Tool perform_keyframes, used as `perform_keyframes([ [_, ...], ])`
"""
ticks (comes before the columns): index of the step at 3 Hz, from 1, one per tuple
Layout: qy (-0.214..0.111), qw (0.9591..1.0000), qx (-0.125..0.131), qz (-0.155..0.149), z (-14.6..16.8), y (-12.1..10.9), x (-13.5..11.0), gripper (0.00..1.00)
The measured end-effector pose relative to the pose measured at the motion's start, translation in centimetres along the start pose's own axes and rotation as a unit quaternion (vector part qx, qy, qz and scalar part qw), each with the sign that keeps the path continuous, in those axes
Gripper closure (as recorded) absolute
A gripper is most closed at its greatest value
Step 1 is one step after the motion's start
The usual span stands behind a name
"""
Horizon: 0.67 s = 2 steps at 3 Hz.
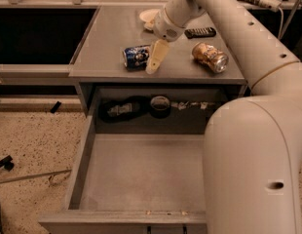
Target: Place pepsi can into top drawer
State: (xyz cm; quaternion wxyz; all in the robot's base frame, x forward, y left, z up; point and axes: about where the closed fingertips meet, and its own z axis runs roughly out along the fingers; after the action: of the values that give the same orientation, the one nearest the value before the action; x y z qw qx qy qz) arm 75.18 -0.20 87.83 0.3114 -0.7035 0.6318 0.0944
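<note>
The pepsi can [136, 56], blue with white and red markings, lies on its side on the grey counter top [107, 43] near its front edge. My gripper [156, 58] hangs low over the counter, right beside the can's right end, touching or almost touching it. The top drawer [77, 172] is pulled wide open below the counter, with a bare grey floor and a thick front panel [117, 222]. My arm hides the drawer's right side.
A tan-gold and silver can [210, 57] lies at the counter's right. A black remote [200, 32] and a white dish [148, 15] sit behind the gripper. Dark items [122, 109] and a tape roll [160, 105] lie in the recess behind the drawer. Speckled floor at left.
</note>
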Motion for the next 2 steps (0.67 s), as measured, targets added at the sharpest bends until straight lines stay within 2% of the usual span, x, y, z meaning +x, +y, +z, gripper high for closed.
perform_keyframes([
  [2,-0.014,0.9997,-0.016,0.012,2.13,-1.31,0.96,0.0],
])
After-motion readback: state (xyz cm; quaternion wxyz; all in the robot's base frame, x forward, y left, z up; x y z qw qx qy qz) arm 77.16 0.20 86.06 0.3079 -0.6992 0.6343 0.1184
